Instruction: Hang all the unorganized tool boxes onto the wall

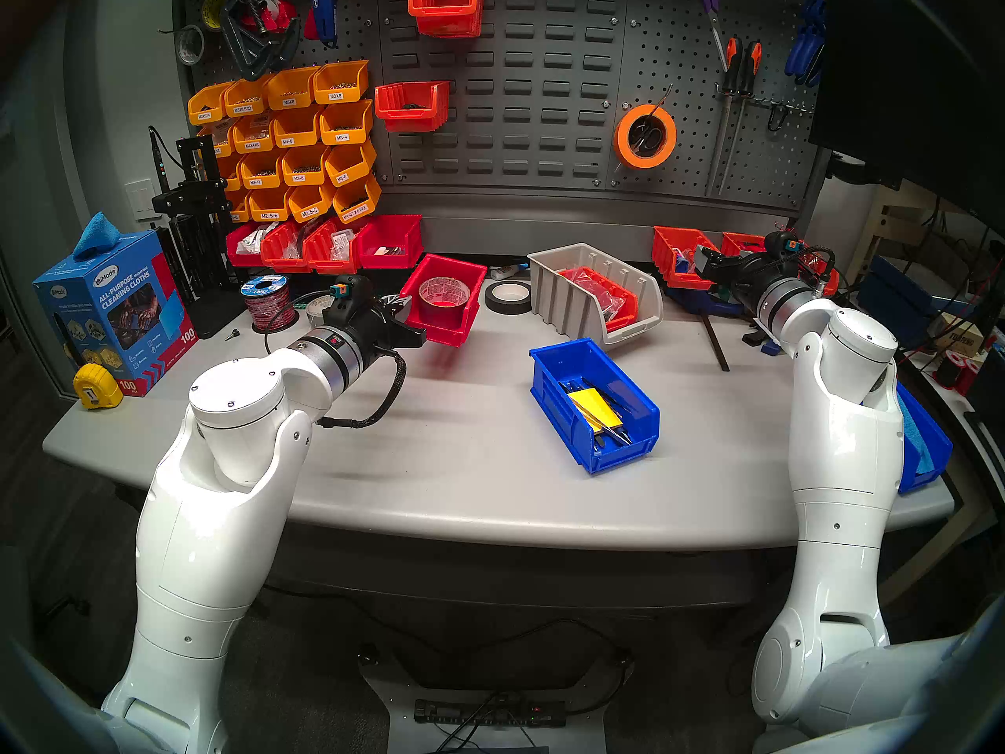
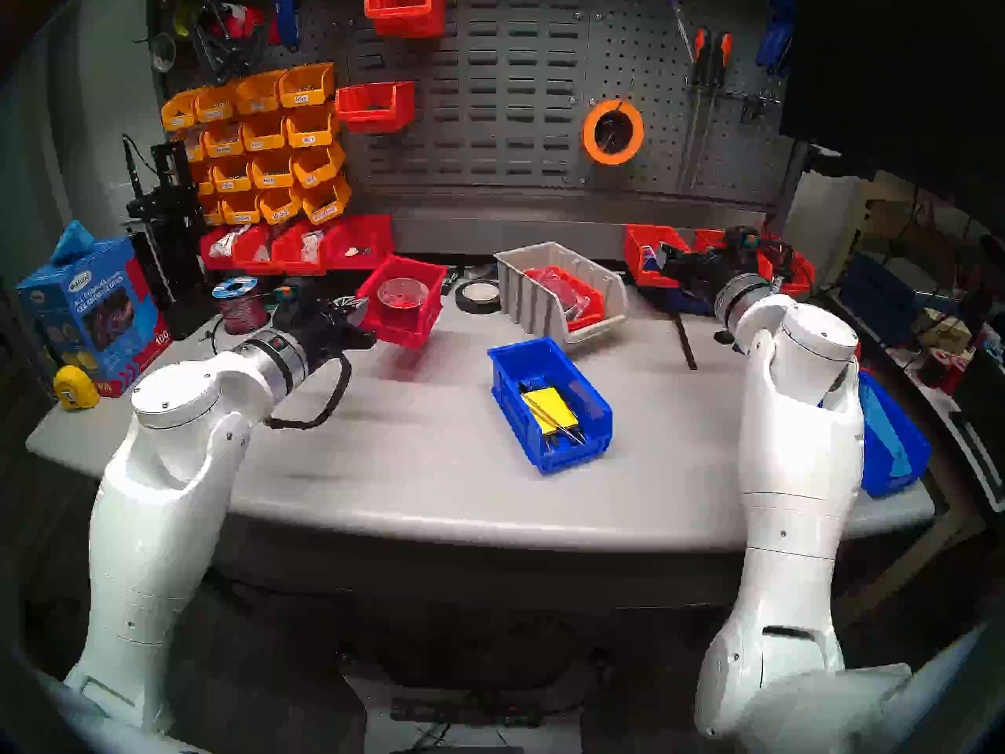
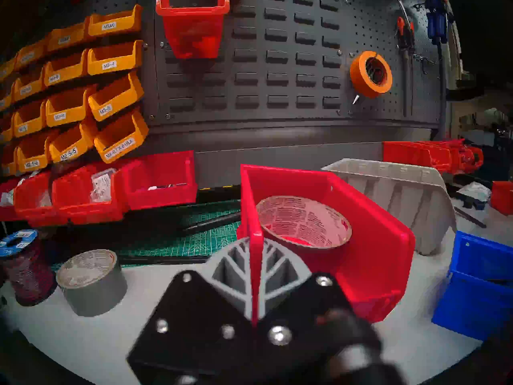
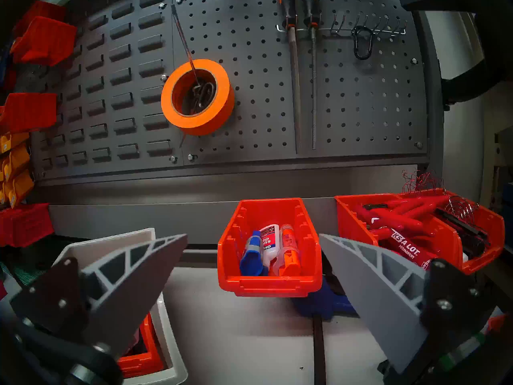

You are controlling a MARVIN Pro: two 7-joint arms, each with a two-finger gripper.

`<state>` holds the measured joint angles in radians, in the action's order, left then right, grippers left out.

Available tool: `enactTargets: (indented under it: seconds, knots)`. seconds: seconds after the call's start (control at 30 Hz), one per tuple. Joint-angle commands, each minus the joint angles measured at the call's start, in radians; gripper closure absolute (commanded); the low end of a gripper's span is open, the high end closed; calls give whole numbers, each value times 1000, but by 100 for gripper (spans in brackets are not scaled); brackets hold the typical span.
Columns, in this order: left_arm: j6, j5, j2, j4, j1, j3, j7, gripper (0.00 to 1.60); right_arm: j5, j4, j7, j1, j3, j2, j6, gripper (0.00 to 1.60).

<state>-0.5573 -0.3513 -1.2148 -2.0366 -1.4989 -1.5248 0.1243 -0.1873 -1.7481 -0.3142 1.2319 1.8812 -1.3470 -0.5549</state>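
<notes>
Red bin with a tape roll inside is pinched by its side wall in the left claw and held just off the worktop near its back edge. The louvred wall lies straight ahead of it, so the hang-up looks like a forward and upward move. The right claw is spread wide and empty by the back right corner. The blue bin and the beige-grey ribbed bin are left sitting mid-worktop.

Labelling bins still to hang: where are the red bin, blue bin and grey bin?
red bin (image 1: 454,323), head left view, right side wall
blue bin (image 1: 625,453), head left view, front wall
grey bin (image 1: 565,296), head left view, ribbed side
</notes>
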Motion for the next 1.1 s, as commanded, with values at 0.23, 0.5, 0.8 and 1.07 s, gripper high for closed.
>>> enactTargets:
  seconds: [0.23,0.5,0.8,1.07]
  knots:
    - [20,34,-58,89,172,47,4,160,-1,-13,-1,-7,0,1,2,0]
    - [24,59,-97,157,249,77,7,160,-1,-12,-1,-7,0,2,3,0]
    - [37,93,-152,243,314,93,8,160,-1,-11,-1,-7,0,2,3,0]
    - [49,125,-195,347,390,90,8,160,-1,-10,-1,-8,0,2,3,0]
